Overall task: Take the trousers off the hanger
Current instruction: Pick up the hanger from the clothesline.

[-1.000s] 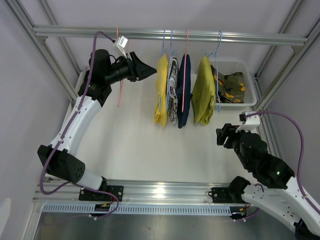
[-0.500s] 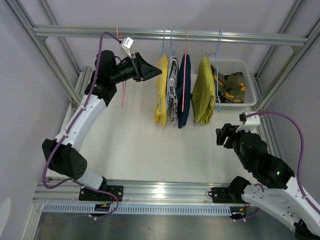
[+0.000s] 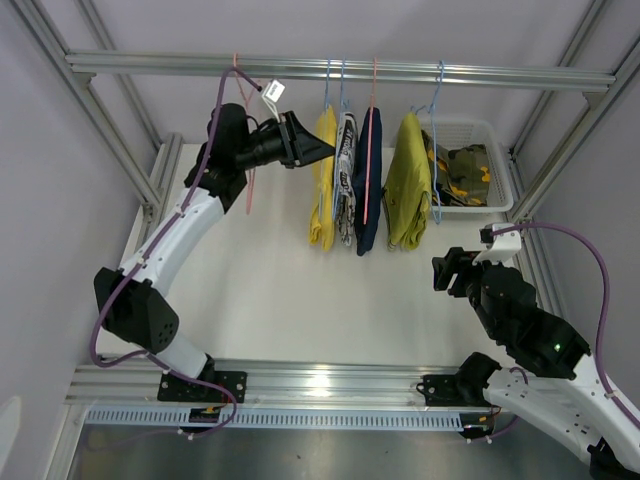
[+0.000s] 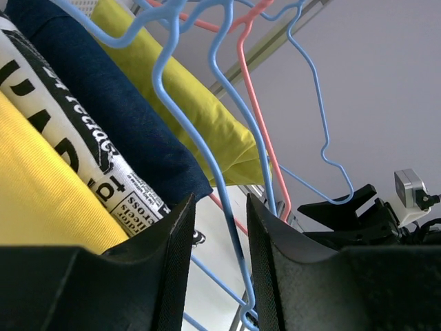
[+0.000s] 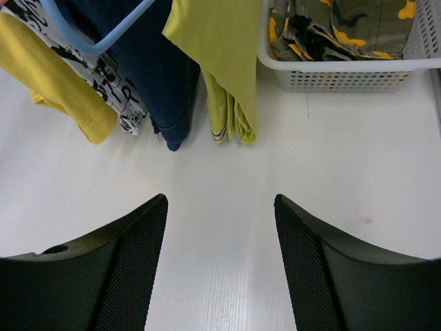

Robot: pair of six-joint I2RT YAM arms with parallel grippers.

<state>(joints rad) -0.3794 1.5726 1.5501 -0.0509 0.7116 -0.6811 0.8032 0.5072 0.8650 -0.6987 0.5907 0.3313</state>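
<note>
Four trousers hang folded on hangers from the top rail (image 3: pixel 340 68): yellow (image 3: pixel 323 185), black-and-white print (image 3: pixel 346 190), dark navy (image 3: pixel 368 185) and mustard-olive (image 3: pixel 408 190). The camouflage trousers (image 3: pixel 466 168) lie in a white basket (image 3: pixel 500 205). My left gripper (image 3: pixel 322 150) is raised, its tips at the yellow trousers' upper right side. In the left wrist view it (image 4: pixel 220 201) is open a narrow way, with a blue hanger wire (image 4: pixel 233 244) running between the fingers, not pinched. My right gripper (image 3: pixel 445 270) (image 5: pixel 220 200) hovers open over the bare table, holding nothing.
An empty pink hanger (image 3: pixel 246 190) hangs on the rail just behind my left forearm. Metal frame posts stand at both sides. The white basket (image 5: pixel 344 72) sits at the back right, next to the olive trousers (image 5: pixel 220 62).
My left gripper has swung right along the rail, from the yellow trousers' left side across to their right side, and its jaws have narrowed. The right arm has not moved.
</note>
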